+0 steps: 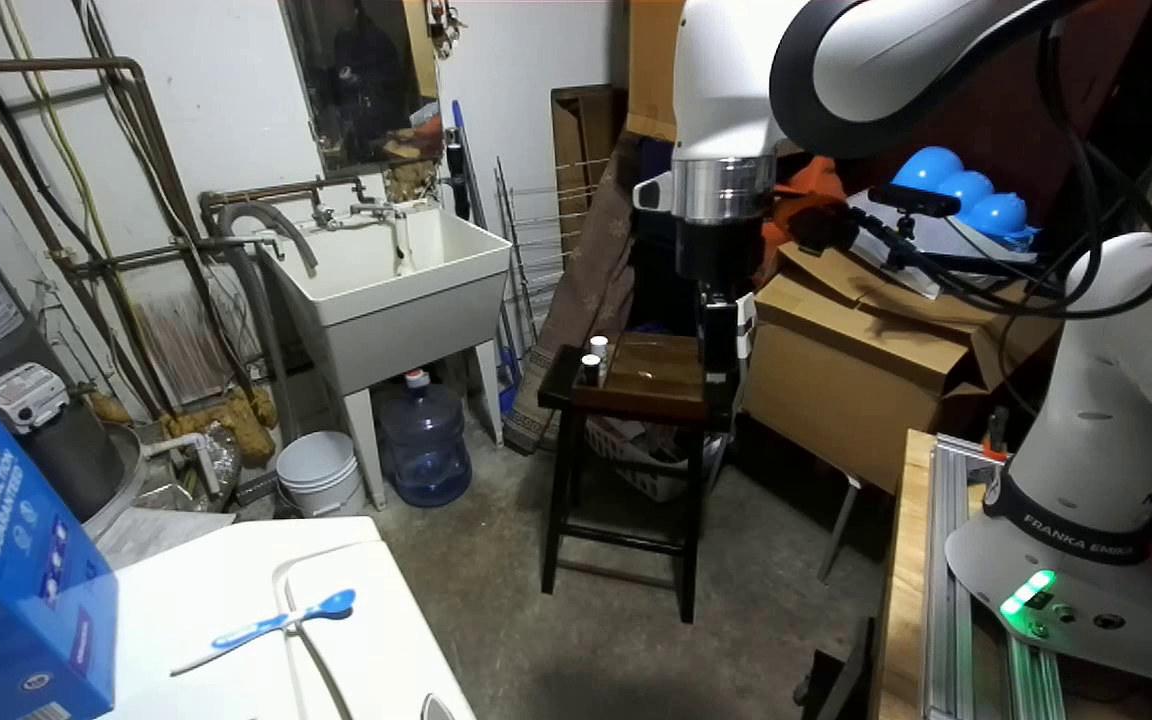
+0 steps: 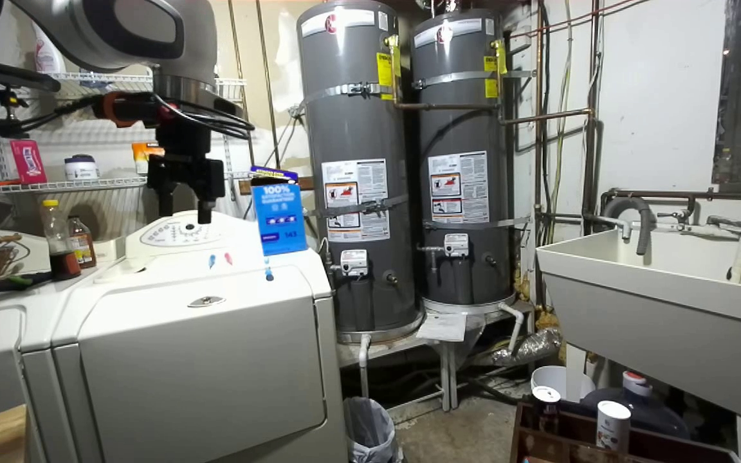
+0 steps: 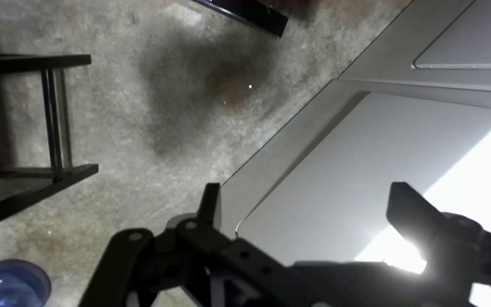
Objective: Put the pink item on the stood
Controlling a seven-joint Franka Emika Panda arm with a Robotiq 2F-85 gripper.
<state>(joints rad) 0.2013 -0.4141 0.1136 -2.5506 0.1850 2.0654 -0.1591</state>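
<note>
A small pink item (image 2: 228, 258) lies on top of the white machine beside a small blue thing (image 2: 212, 261); it shows only in an exterior view. The stood, a dark stool (image 1: 560, 380), stands on the floor with a brown wooden tray (image 1: 656, 372) on its seat. In the wrist view part of the stool's legs (image 3: 36, 197) shows at the left edge. My gripper (image 2: 185, 209) hangs pointing down, apart from the pink item and the stool. The wrist view has the gripper (image 3: 306, 192) open, fingers wide apart, with nothing between them.
Two white-capped containers (image 2: 613, 424) stand at the tray. A blue spoon (image 1: 281, 625) and a blue box (image 2: 279, 218) are on the white machine (image 2: 203, 360). A pink box (image 2: 27, 162) sits on a wire shelf. A cardboard box (image 1: 836, 370) and a utility sink (image 1: 416, 320) flank the stool.
</note>
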